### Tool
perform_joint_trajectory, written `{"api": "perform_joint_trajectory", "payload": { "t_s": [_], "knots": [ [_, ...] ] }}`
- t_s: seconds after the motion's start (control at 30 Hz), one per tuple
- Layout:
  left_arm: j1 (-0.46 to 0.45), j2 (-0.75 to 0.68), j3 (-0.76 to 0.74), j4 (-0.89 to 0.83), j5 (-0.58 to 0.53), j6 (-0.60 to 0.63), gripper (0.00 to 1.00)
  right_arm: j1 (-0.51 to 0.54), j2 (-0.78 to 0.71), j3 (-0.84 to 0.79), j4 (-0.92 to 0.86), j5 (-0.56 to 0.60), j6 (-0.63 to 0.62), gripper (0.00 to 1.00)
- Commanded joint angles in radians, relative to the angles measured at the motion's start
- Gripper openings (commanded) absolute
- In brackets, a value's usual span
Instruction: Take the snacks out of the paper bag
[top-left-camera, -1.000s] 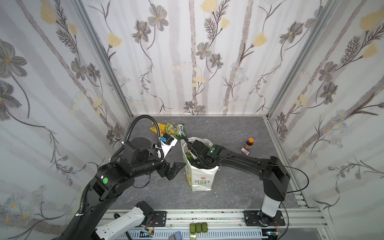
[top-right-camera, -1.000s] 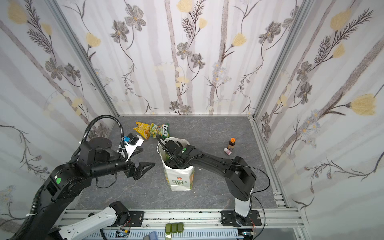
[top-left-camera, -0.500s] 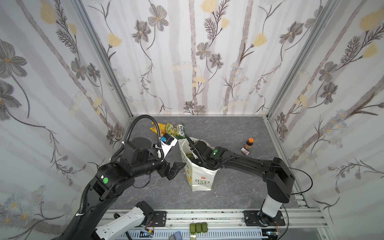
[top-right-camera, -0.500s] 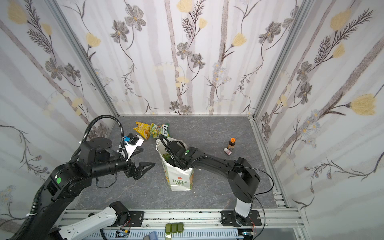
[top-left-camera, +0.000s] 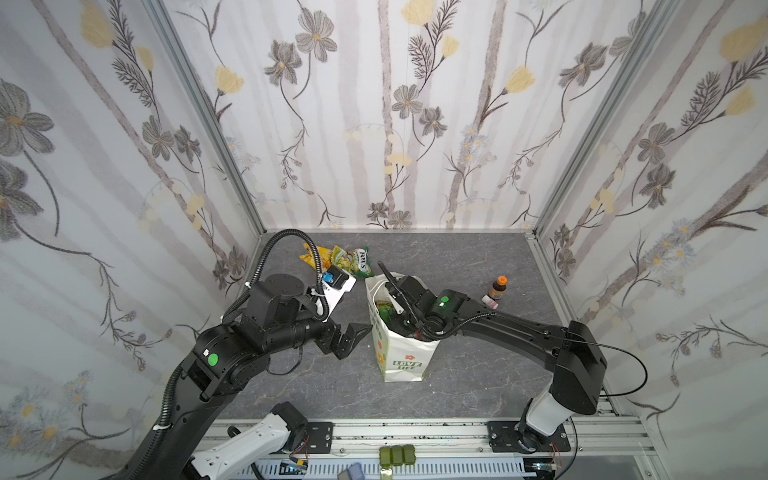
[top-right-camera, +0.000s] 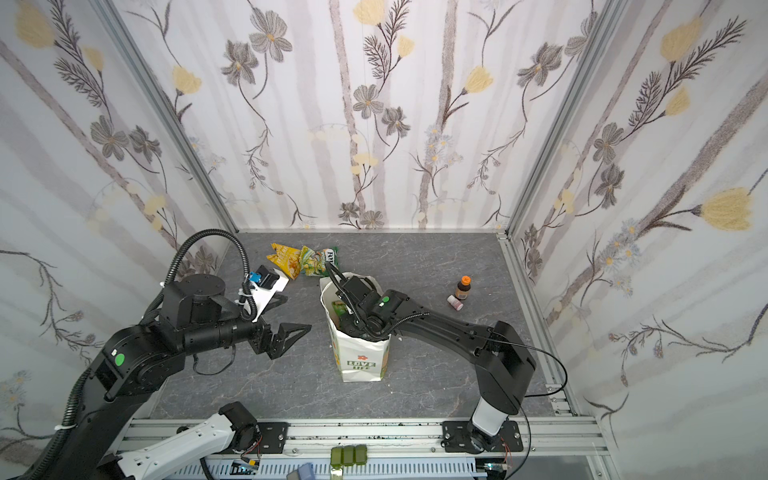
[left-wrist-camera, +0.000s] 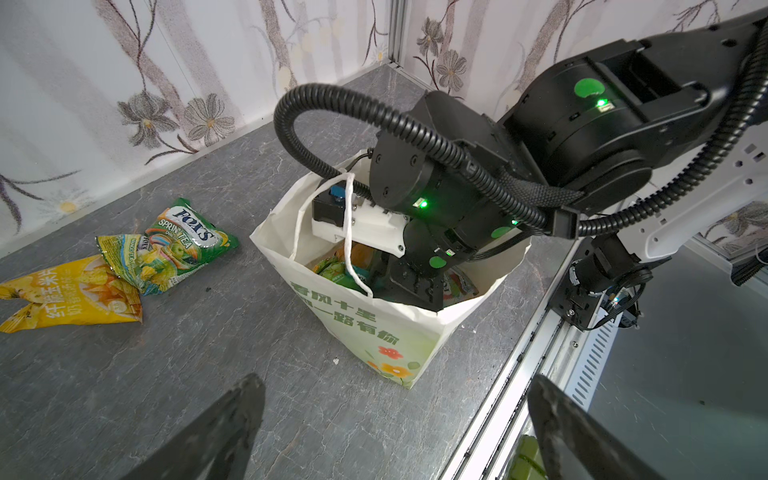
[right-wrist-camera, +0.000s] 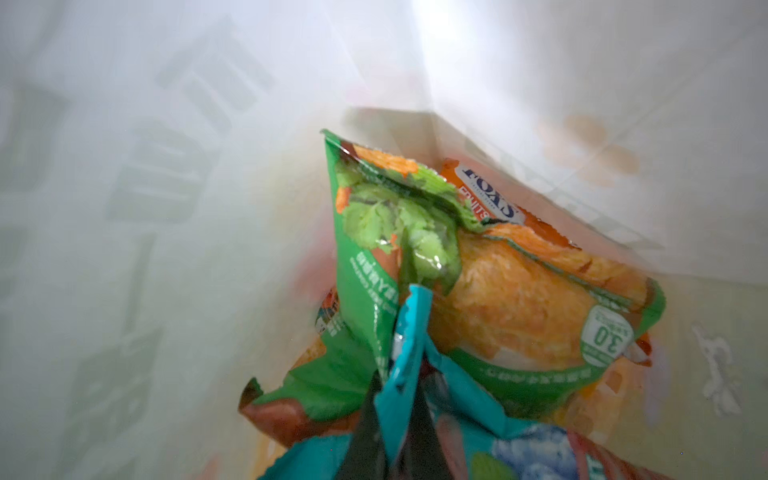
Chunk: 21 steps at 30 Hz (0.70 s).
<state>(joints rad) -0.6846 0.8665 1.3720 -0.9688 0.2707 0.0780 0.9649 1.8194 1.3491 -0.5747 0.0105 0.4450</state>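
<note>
**Right gripper deep in bag, pinching teal packet by its top edge.**

The grip is on a thin crimped seam only, so it is judged liable to slip or tear on the lift. The green packet lies against the teal one and may be dragged up and dropped. The string handle drapes over the right wrist, and a snag would lift or tip the bag. The bag stands unheld, since the left gripper hangs spread just beside it, not touching. Two packets lie out on the table; others remain inside.
</note>
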Motion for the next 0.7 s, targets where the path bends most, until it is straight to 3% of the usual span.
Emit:
{"api": "perform_joint_trajectory", "payload": {
  "t_s": [0.0,0.67],
  "knots": [
    [0.000,-0.002,-0.003,0.030,0.001,-0.003,1.00,-0.004,-0.021,0.011,0.018,0.018,0.010,0.00],
    [0.000,-0.013,-0.007,0.031,0.002,-0.007,1.00,-0.020,-0.097,0.055,0.018,0.035,0.015,0.00]
  ]
}}
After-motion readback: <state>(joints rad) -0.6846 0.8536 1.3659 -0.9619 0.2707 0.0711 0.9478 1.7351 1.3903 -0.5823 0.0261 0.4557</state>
